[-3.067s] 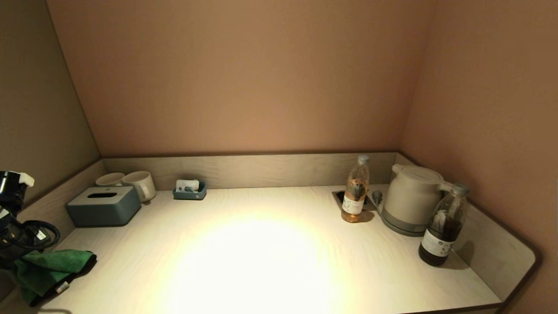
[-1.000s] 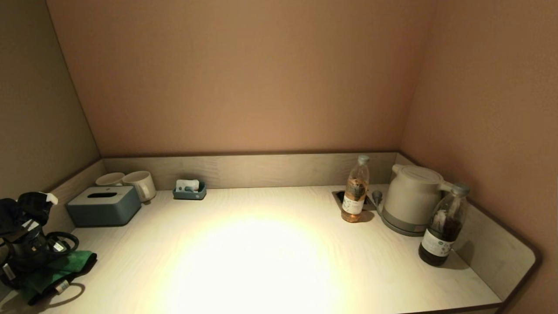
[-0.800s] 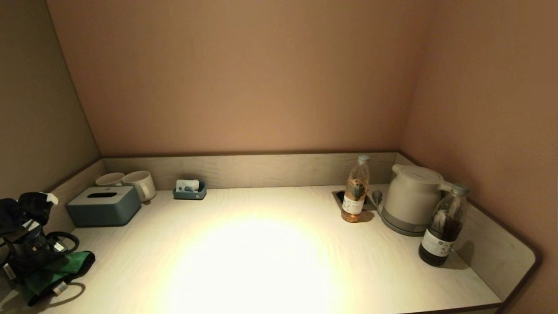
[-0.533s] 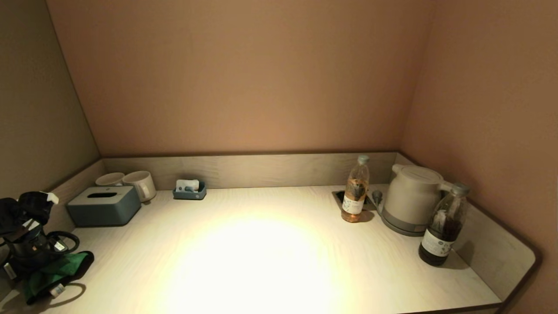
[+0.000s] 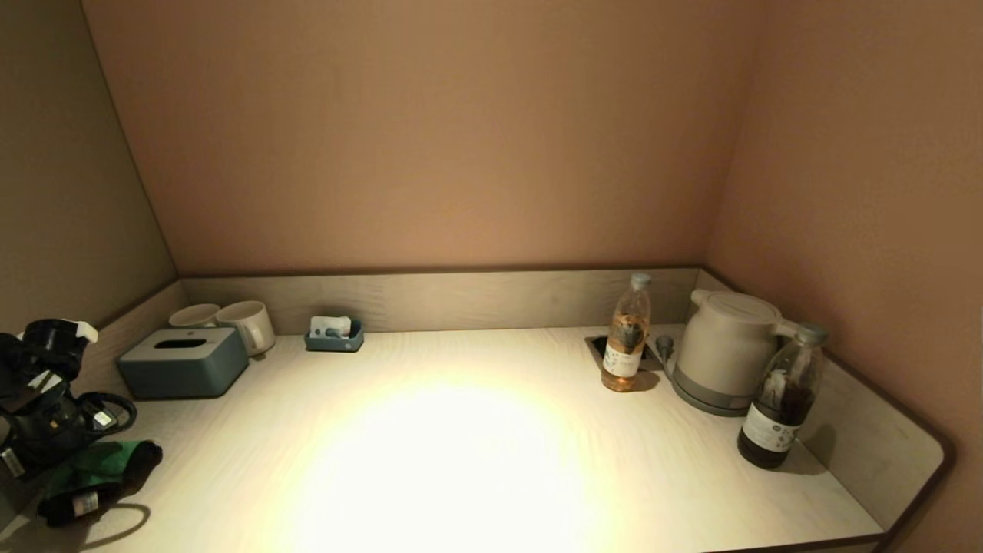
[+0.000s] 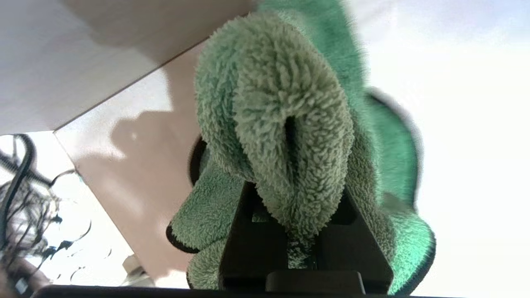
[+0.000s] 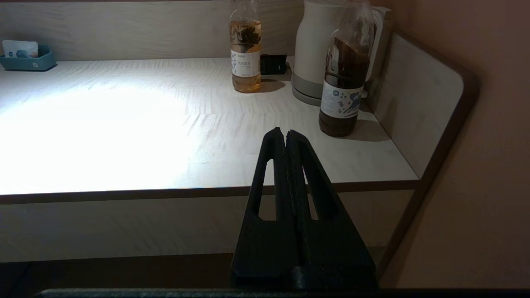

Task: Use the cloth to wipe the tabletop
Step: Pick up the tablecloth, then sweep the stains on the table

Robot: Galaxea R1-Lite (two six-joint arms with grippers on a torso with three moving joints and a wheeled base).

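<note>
A green fleece cloth (image 5: 98, 470) hangs bunched at the near left corner of the pale tabletop (image 5: 461, 438), lifted just above it with its shadow beneath. My left gripper (image 5: 73, 480) is shut on the cloth; in the left wrist view the cloth (image 6: 285, 136) bulges up from between the black fingers (image 6: 256, 244), whose tips are hidden in the fabric. My right gripper (image 7: 285, 134) is shut and empty, held above and in front of the table's near right edge; it does not show in the head view.
A grey tissue box (image 5: 184, 362), two cups (image 5: 246, 324) and a small blue tray (image 5: 334, 336) stand at the back left. A tea bottle (image 5: 626, 334), a white kettle (image 5: 722, 349) and a dark bottle (image 5: 783, 399) stand at the back right. Low walls ring the table.
My left gripper closed on the cloth, then rose slightly and drew it into a tighter bunch toward the near left corner. The right arm has not moved.
</note>
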